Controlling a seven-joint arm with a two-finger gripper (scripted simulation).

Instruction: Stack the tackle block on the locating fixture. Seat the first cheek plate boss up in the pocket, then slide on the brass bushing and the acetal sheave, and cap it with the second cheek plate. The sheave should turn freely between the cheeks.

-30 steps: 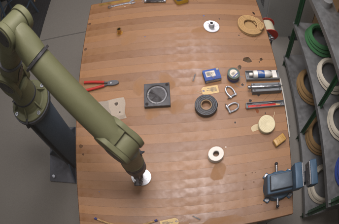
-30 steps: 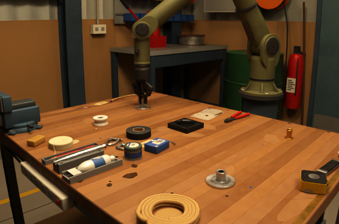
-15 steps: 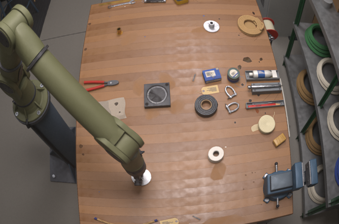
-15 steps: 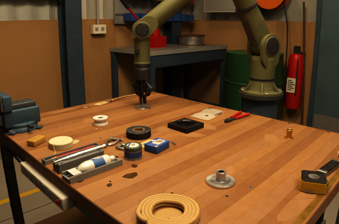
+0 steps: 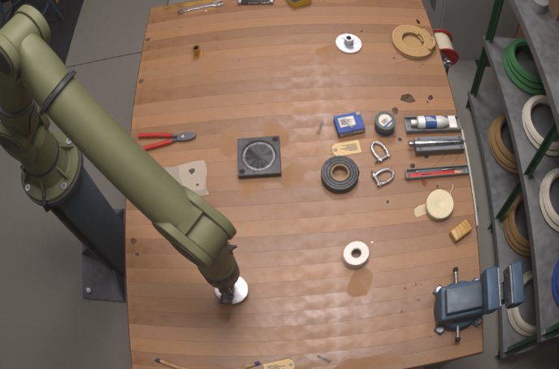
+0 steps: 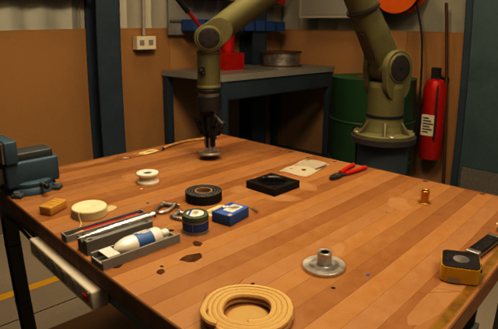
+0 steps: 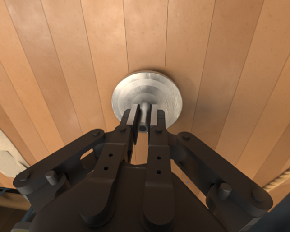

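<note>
A round silver cheek plate (image 5: 235,290) (image 6: 209,152) (image 7: 147,98) hangs just above the bench's near-left area with its thin boss pointing up. The black square locating fixture (image 5: 259,157) (image 6: 272,184) sits mid-bench, its round pocket holding nothing. A second cheek plate (image 5: 348,43) (image 6: 324,264) with a wider hub lies at the far right. The small brass bushing (image 5: 197,51) (image 6: 424,196) stands upright near the far left edge. The cream acetal sheave (image 5: 356,254) (image 6: 147,176) lies flat on the near right. My gripper (image 5: 228,295) (image 6: 209,144) (image 7: 142,117) stands straight above the first plate, closed on its boss.
Trays (image 5: 433,146) with a tube and tools line the right edge, beside tape rolls (image 5: 340,173), shackles and a blue box (image 5: 349,124). A blue vice (image 5: 469,300) occupies the near-right corner, red pliers (image 5: 165,139) and a paper scrap (image 5: 190,176) lie left of the fixture.
</note>
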